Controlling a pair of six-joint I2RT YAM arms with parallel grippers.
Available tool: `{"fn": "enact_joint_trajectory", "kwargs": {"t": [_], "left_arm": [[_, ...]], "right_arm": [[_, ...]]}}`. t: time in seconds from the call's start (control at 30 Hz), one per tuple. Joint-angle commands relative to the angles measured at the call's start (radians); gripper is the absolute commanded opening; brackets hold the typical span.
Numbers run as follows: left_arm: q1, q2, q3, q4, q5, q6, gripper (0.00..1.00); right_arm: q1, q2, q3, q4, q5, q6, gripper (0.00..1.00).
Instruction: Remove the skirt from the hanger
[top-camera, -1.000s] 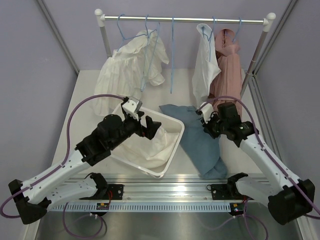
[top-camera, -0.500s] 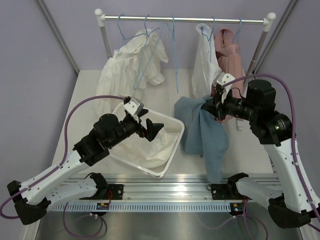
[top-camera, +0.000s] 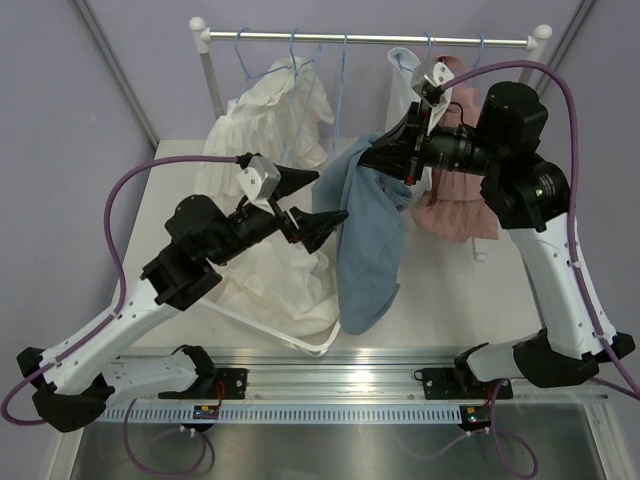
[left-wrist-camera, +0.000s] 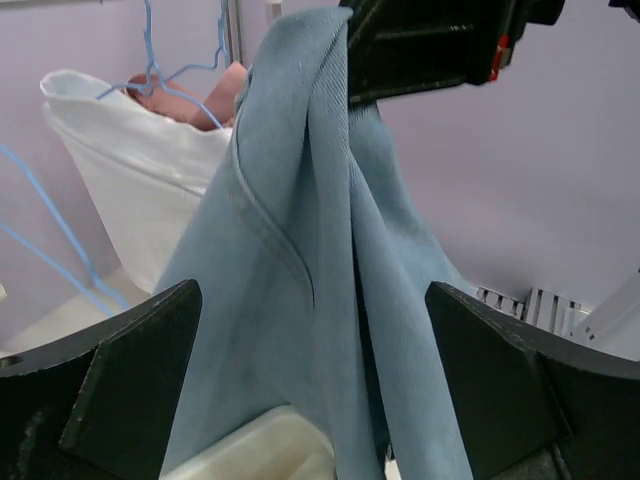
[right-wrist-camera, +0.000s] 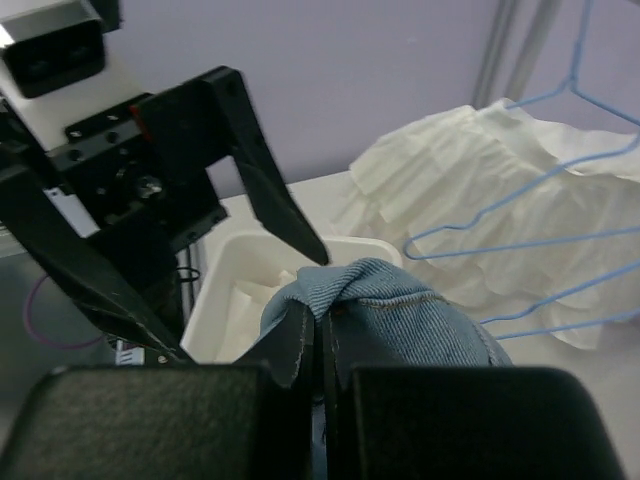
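In the right wrist view, right jaws pinch the skirt (right-wrist-camera: 390, 310); left jaws gape apart.

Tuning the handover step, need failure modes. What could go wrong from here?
1. The right gripper pinches only a small fold of the skirt, so the hanging weight could pull it out.
2. The left gripper faces the skirt with open jaws. Closing and pulling might tug the cloth from the other grip.
3. A bare hanger hangs close by, and swinging cloth might snag it.
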Motion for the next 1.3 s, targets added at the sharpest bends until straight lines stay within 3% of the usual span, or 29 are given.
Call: {"fn": "enact_joint_trajectory", "kwargs": {"t": [0.0,0.4,0.5,0.53,0.63,0.67,0.7,0.77,0.83,0.87,0.93,0.97,1.0,1.1,1.27], "left_arm": [[0.004,0.057,0.070,0.072,0.046,0.068,0.99],[0.004,0.137,0.136,0.072,0.017,0.127,0.97],[0.004,0.133,0.144,0.078,0.023,0.130,0.79],[0.003,0.131,0.150,0.078,0.027,0.130,0.60],[0.004,0.102,0.133,0.095,0.017,0.134,0.27],[0.003,0.093,0.125,0.100,0.006,0.136,0.11],[0.003,0.070,0.119,0.098,-0.003,0.142,0.02],[0.004,0.042,0.104,0.069,-0.041,0.153,0.00],[0.003,-0.003,0.107,0.031,-0.087,0.182,0.00],[0.003,-0.021,0.112,-0.024,-0.106,0.192,0.00],[0.004,-0.069,0.122,-0.078,-0.147,0.223,0.00],[0.004,-0.085,0.136,-0.137,-0.185,0.234,0.00],[0.004,-0.100,0.142,-0.165,-0.202,0.251,0.00],[0.006,-0.143,0.156,-0.279,-0.305,0.274,0.00],[0.009,-0.166,0.133,-0.443,-0.460,0.260,0.00]], "right_arm": [[0.072,0.015,0.083,0.132,-0.094,0.099,0.00],[0.120,0.071,0.161,0.361,-0.274,0.351,0.00],[0.126,0.088,0.162,0.413,-0.284,0.408,0.00],[0.128,0.098,0.162,0.422,-0.287,0.418,0.00],[0.128,0.117,0.150,0.462,-0.300,0.457,0.00],[0.129,0.121,0.147,0.468,-0.303,0.465,0.00],[0.129,0.126,0.144,0.475,-0.303,0.471,0.00],[0.129,0.134,0.147,0.449,-0.301,0.445,0.02],[0.129,0.135,0.150,0.407,-0.286,0.400,0.12],[0.129,0.134,0.155,0.381,-0.278,0.374,0.26],[0.128,0.126,0.156,0.280,-0.237,0.264,0.44],[0.128,0.121,0.155,0.213,-0.217,0.185,0.65],[0.128,0.115,0.153,0.184,-0.200,0.147,0.74],[0.105,0.094,0.136,0.102,-0.168,0.029,0.91],[-0.025,0.057,0.081,0.083,-0.163,0.001,0.95]]}}
